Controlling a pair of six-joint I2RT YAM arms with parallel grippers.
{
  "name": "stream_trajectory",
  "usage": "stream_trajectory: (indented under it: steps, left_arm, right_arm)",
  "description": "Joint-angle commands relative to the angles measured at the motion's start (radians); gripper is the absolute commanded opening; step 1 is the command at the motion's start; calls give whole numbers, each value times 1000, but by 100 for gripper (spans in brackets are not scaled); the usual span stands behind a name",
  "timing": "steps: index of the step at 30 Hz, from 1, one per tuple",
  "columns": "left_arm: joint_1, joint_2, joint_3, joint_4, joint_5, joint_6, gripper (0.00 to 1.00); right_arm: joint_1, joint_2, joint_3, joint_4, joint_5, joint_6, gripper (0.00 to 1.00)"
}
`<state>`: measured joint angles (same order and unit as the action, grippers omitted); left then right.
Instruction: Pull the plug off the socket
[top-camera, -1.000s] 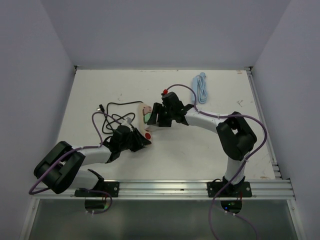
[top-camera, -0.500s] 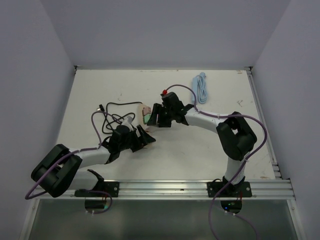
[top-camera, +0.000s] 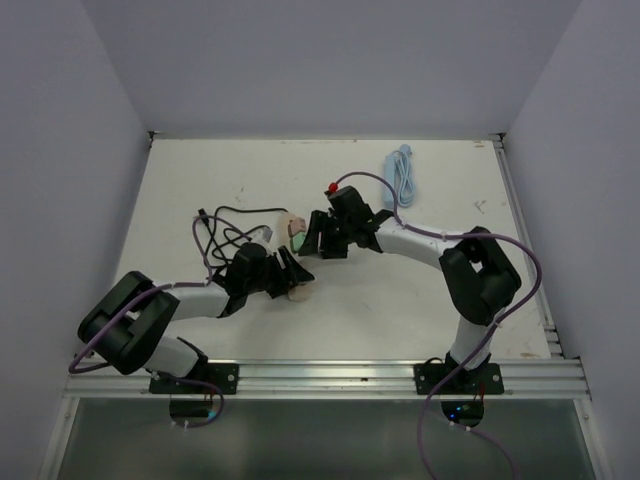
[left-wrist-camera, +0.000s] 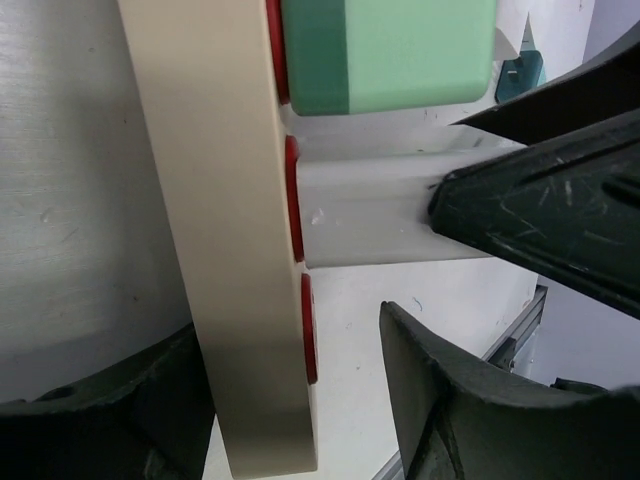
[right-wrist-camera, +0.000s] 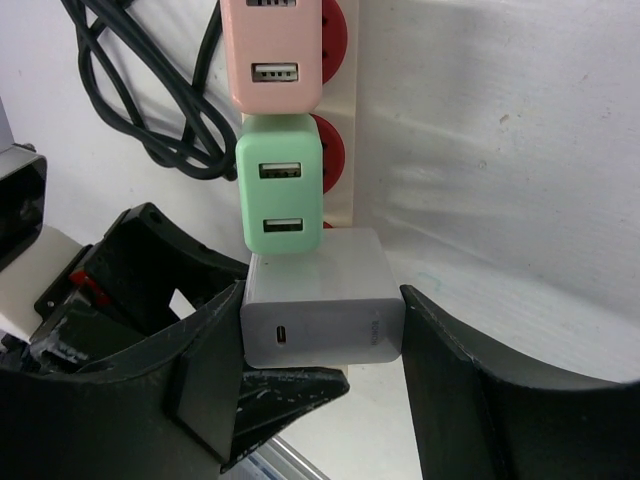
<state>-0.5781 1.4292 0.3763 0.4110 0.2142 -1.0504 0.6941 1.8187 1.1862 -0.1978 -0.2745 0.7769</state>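
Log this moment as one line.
left gripper open astride power strip | right gripper shut on white charger, seated in socket

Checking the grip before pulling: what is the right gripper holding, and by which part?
The right gripper holds the white charger by its two opposite sides.

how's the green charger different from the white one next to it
The green charger is mint green and the white charger is pale grey-white. The green charger's face has two rectangular ports, one above the other, while the white charger has a single small oval port. The white charger is wider than the green charger. It also sits between the fingers of the right gripper, while the green charger is free. Both are plugged into the power strip.
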Motion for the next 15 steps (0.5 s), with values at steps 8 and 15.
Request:
stream_trajectory:
  steps: [8,15]
  left_arm:
    - [4,97,-19,-41,-44,46,50]
    - [4,96,-23,-61,-47,47,19]
  right_arm:
    - [12,-71,0,31,-97,32,0]
    - [12,-75,-36,55,-106,50,0]
